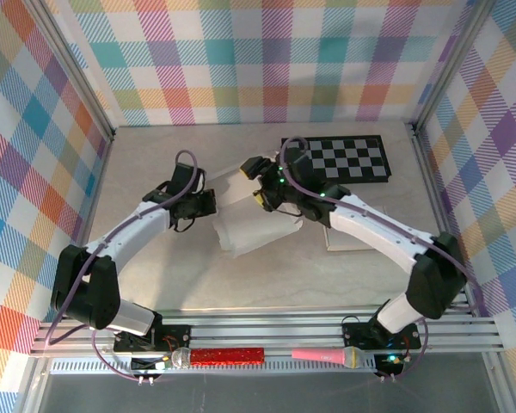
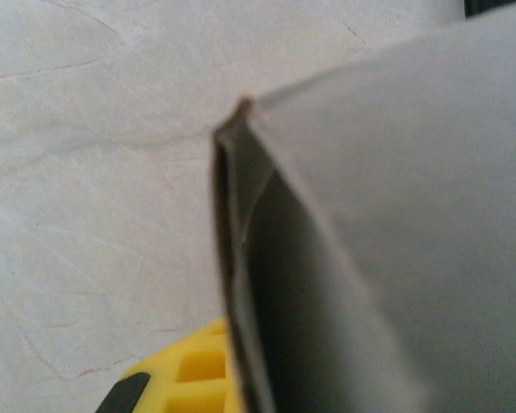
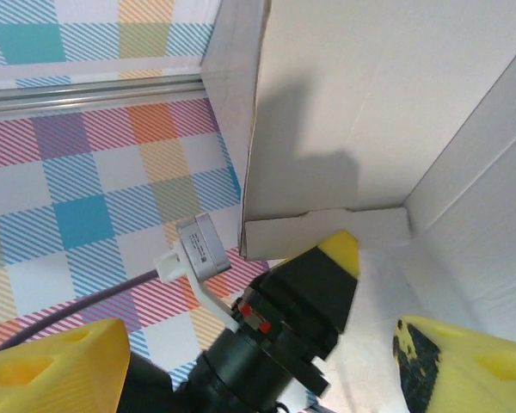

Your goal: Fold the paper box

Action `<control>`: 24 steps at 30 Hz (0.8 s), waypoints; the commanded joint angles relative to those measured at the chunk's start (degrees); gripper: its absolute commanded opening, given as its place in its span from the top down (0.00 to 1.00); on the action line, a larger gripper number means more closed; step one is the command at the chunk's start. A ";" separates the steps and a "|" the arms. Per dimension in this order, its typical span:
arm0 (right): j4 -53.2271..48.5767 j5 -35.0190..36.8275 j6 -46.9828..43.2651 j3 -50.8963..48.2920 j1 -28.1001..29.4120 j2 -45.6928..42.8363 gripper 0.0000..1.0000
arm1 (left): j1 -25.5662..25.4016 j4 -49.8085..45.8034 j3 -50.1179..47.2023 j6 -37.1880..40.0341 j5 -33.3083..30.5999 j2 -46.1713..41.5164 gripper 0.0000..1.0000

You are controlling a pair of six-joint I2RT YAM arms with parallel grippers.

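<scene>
Your left gripper (image 1: 208,206) is clamped on a side wall of the paper box (image 1: 245,231); your right gripper (image 1: 260,191) has its jaws apart, with a box corner just ahead of them; some walls stand raised, so I judge the folding partly done, with flaps left to close.

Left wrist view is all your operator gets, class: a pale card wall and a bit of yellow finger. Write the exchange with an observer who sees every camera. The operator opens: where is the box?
Observer: From above, the paper box sits between the left claw and the right claw.
Operator: Is the right claw shut?
Observer: No, its own camera shows it open, fingers spread wide.
Operator: Anything else on the table?
Observer: A checkerboard mat lies at the far right corner.
</scene>
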 commanded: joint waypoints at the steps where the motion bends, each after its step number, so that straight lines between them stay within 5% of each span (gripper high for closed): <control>1: -10.99 0.85 -7.37 0.94 -2.73 -2.41 0.22 | 1.54 -9.68 3.68 2.96 7.25 -0.38 1.00; 13: -23.60 0.41 -24.16 5.10 -9.14 -5.34 0.24 | 2.54 -23.78 9.37 10.96 8.46 2.31 1.00; 18: -14.51 -4.41 -11.20 -0.21 -7.56 -5.42 0.26 | 2.22 -21.33 6.86 11.38 7.79 2.13 1.00; 24: 3.89 1.76 5.06 -6.91 -0.49 -2.01 0.25 | 0.17 -18.30 4.90 10.26 6.14 3.28 1.00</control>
